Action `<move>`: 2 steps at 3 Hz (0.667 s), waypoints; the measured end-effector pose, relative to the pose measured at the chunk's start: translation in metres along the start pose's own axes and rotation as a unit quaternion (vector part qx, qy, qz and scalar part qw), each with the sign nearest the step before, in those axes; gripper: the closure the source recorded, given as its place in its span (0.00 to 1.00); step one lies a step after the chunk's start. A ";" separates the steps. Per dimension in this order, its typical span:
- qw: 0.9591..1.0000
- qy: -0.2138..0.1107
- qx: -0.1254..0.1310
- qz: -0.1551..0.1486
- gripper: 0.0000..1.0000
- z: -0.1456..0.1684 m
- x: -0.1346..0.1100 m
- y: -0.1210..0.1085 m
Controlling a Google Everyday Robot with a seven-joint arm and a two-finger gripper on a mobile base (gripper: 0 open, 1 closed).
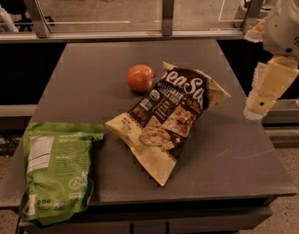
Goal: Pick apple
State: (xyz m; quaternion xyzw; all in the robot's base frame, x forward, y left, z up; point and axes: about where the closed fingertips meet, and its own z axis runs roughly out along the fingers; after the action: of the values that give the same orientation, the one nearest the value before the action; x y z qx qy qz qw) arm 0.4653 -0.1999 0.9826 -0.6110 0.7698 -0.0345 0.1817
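Observation:
The apple (pixel 140 77) is small, round and red-orange. It sits on the grey table (pixel 90 82) just behind the centre, touching or nearly touching the upper left edge of a brown and cream snack bag (pixel 168 116). My gripper (pixel 258 104) hangs at the right edge of the view, over the table's right side. It is well to the right of the apple and apart from it, with the snack bag between them. The white arm (pixel 288 26) rises above it.
A green snack bag (pixel 56 172) lies at the table's front left corner. A rail with metal posts (pixel 168 11) runs along the back edge. The table's right edge is just below my gripper.

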 end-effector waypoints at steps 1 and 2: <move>0.999 -0.018 0.001 -0.029 0.00 0.007 -0.038 -0.026; 0.997 -0.038 -0.011 -0.061 0.00 0.023 -0.086 -0.050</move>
State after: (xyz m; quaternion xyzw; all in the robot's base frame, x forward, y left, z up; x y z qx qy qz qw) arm 0.5356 -0.1265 0.9953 -0.6597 0.7238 -0.0141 0.2019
